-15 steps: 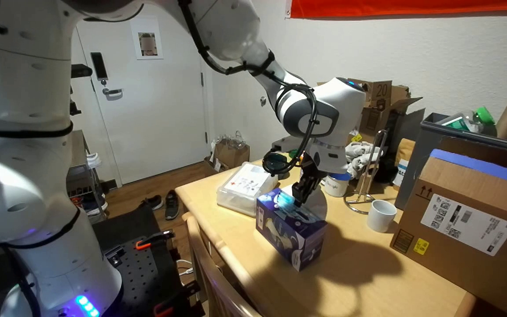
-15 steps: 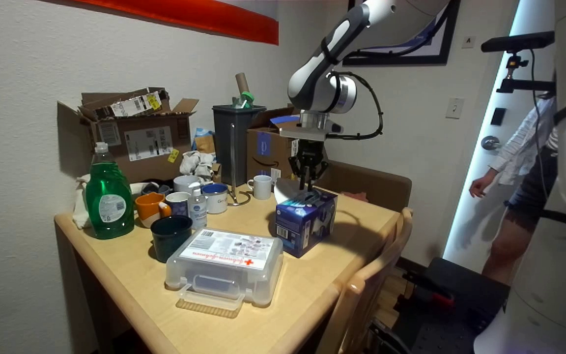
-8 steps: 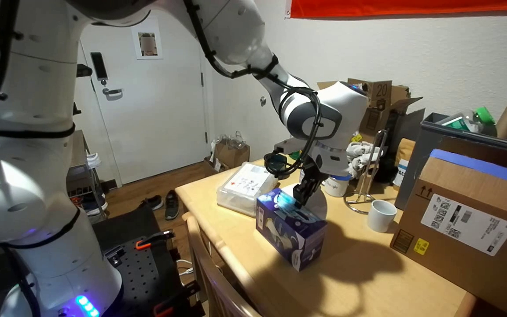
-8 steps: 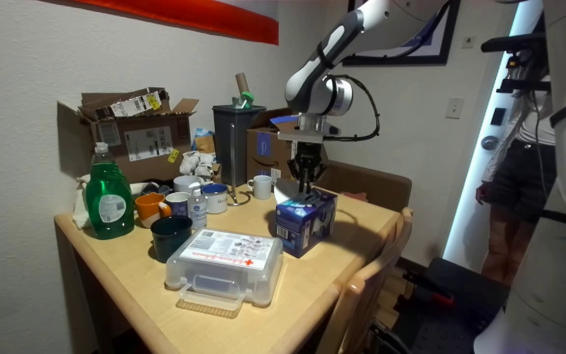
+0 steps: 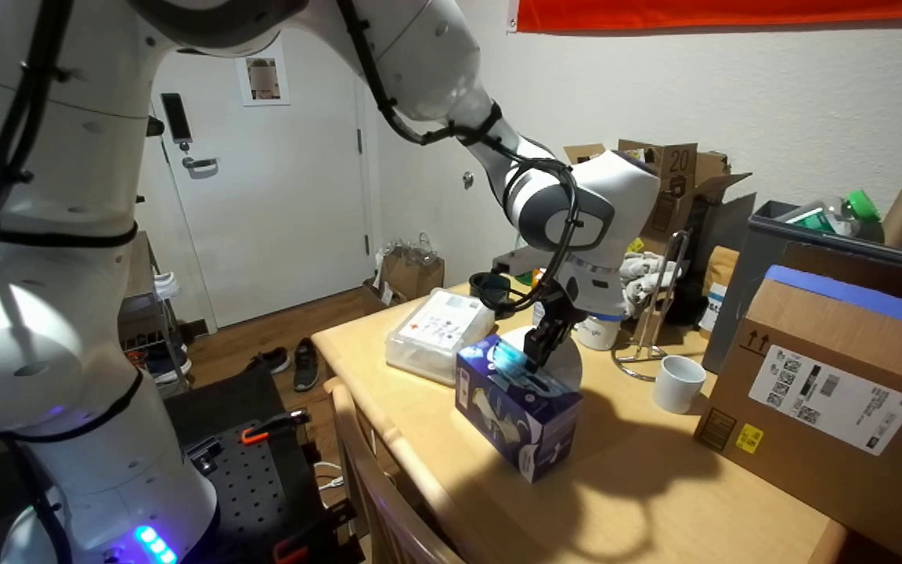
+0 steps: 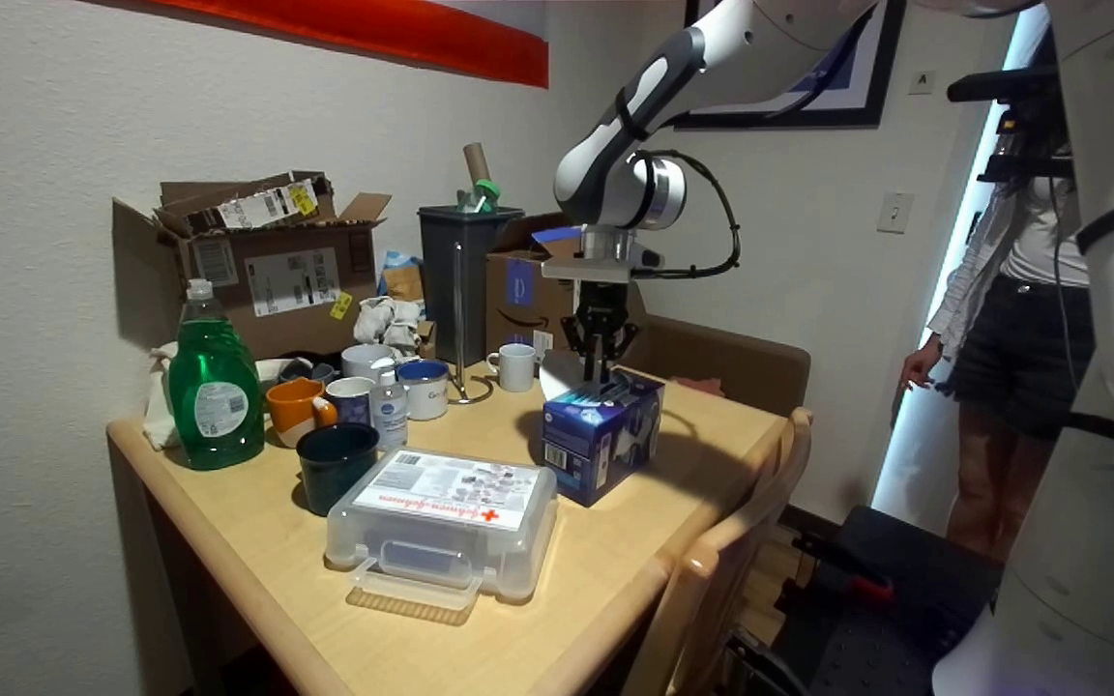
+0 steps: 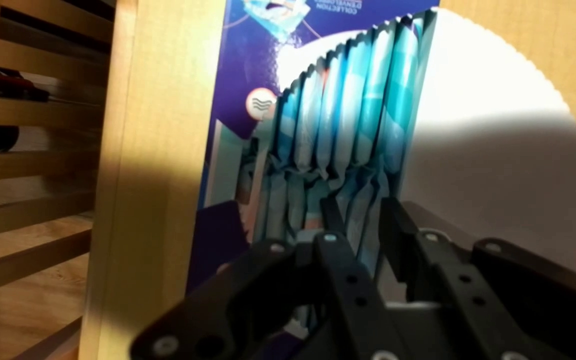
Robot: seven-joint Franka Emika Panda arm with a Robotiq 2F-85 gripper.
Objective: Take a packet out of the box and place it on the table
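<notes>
The black, jointed, two-fingered end effector (image 7: pixel 360 207) points downward with its fingers spread a little, a narrow gap between them and nothing visibly pinched. Directly below it stand the light-blue and teal, flat, glossy-wrapped packets (image 7: pixel 353 100), set on edge in two tight rows; whether the tips touch any of them, or reach in among them, I cannot tell, nor which one is meant. Around the packets, beneath the end effector, is the dark blue-and-purple printed cardboard box (image 5: pixel 494 415), its white, round-edged card flap (image 7: pixel 493 125) folded out just beside the fingers. So the box is already opened and the end effector is at its mouth; gripping one packet, drawing it up and laying it down all seem to be left. Lower down, under the box, lies the light-tan, round-edged wooden counter (image 6: pixel 480 657), where that packet should finish. Farther from the end effector sit a translucent plastic case with a white label (image 5: pixel 435 337), then a white ceramic mug (image 5: pixel 680 384), and beyond the mug a large brown cardboard carton (image 5: pixel 827 337).
</notes>
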